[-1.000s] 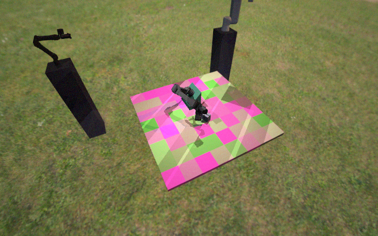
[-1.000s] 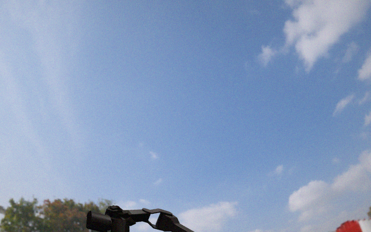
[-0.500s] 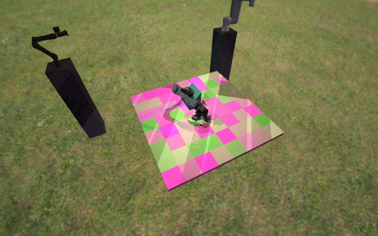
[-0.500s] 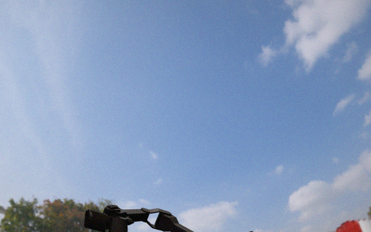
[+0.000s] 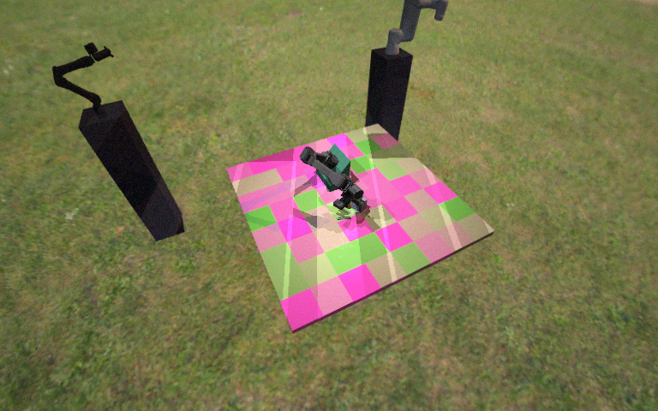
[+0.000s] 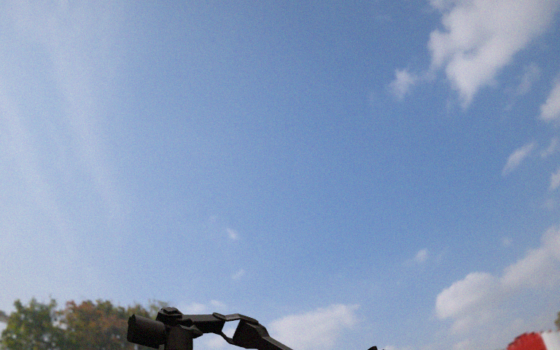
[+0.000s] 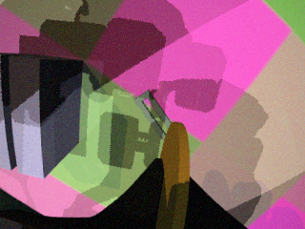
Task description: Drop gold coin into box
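Overhead, the gripper (image 5: 349,207) is hanging above the checkered board (image 5: 427,242), clamping the gold coin (image 7: 173,191) edge-on between its fingers. Through the wrist view, the coin is showing as 1 thin upright sliver, with the grey box (image 7: 38,117) sitting off to its left and the empty holder (image 7: 152,110) lying just beyond it.
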Robot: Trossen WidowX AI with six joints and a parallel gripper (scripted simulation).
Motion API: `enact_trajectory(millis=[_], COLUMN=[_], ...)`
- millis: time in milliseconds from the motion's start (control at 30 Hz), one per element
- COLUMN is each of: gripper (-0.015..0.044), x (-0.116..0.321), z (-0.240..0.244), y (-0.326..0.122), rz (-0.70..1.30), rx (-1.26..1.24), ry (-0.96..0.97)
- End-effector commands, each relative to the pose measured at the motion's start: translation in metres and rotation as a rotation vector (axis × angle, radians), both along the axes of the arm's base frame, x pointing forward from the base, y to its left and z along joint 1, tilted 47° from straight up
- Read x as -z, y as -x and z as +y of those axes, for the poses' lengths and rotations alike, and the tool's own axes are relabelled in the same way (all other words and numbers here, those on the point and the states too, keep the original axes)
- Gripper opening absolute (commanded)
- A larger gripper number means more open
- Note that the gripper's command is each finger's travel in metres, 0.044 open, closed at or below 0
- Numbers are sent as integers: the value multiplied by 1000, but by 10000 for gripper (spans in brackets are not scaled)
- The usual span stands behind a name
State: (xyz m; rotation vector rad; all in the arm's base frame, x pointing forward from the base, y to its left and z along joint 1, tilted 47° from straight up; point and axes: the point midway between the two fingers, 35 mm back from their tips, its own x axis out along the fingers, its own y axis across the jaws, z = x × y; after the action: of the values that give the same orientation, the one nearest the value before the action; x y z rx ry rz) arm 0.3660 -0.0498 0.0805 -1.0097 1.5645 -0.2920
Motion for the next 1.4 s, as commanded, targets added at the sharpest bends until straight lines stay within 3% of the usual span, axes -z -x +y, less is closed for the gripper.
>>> enact_trajectory(millis=[0,1367], gripper=[0,0], x=[9,79], z=[9,69], y=[4,55], rz=[3,6], rx=[-5,-6], ry=[-2,-4])
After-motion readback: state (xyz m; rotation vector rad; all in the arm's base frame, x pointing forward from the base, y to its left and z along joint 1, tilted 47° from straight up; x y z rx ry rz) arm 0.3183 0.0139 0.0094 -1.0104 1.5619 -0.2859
